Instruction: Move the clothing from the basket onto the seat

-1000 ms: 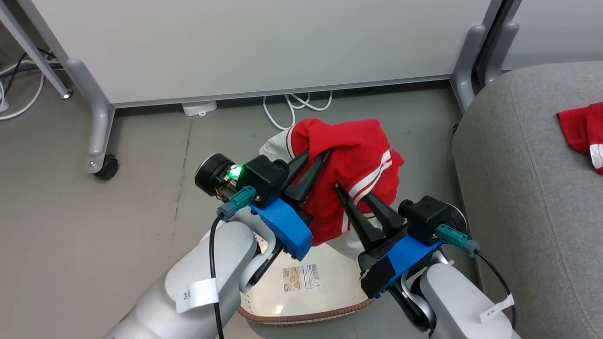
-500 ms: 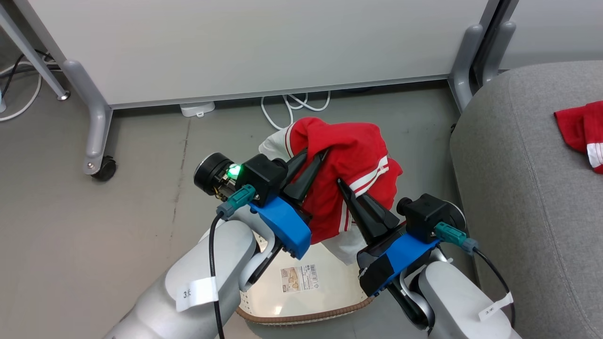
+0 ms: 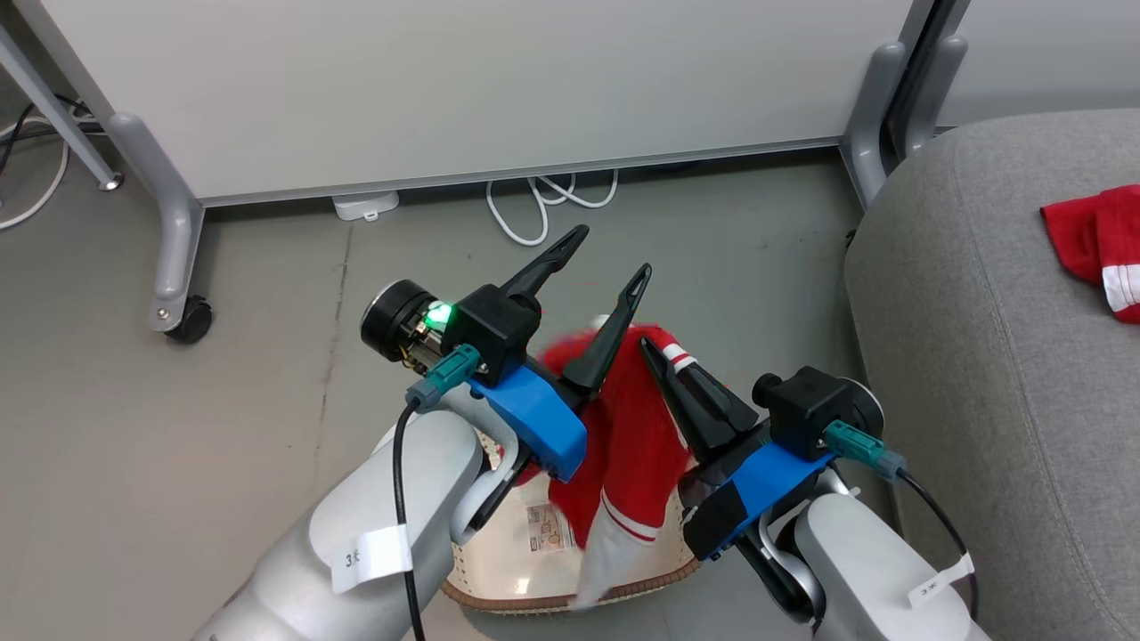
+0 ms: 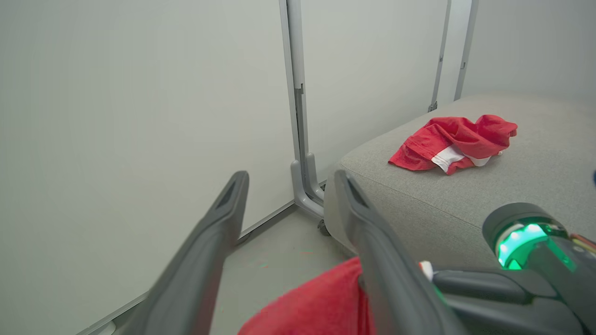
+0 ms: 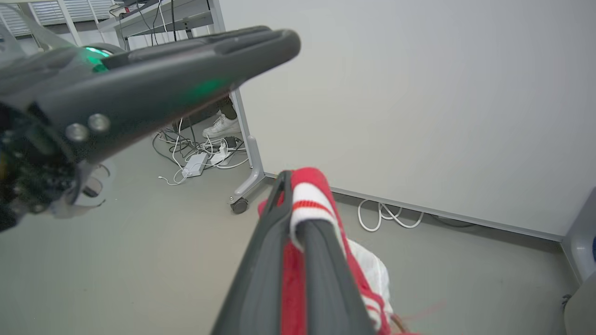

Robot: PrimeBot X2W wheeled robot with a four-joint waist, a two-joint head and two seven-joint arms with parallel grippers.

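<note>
The red clothing (image 3: 637,445) with white stripes hangs over the cream basket (image 3: 499,570) on the floor, pinched by my right gripper (image 3: 655,352), which is shut on it; the right wrist view has the fabric (image 5: 307,204) draped over its fingertips. My left gripper (image 3: 613,251) stands open just left of the clothing with nothing between its fingers, as the left wrist view (image 4: 288,179) also shows. The grey seat (image 3: 997,356) lies at the right, and a second red garment (image 3: 1095,249) rests on it (image 4: 454,144).
A white partition panel (image 3: 463,80) on wheeled grey legs (image 3: 183,267) stands behind the basket. White cables (image 3: 543,200) and a small white box (image 3: 365,205) lie at its foot. Bare grey floor spreads to the left.
My left gripper has opened and let go of the clothing, which has dropped from a raised bundle and now dangles from the right gripper into the basket. The camera shifted slightly.
</note>
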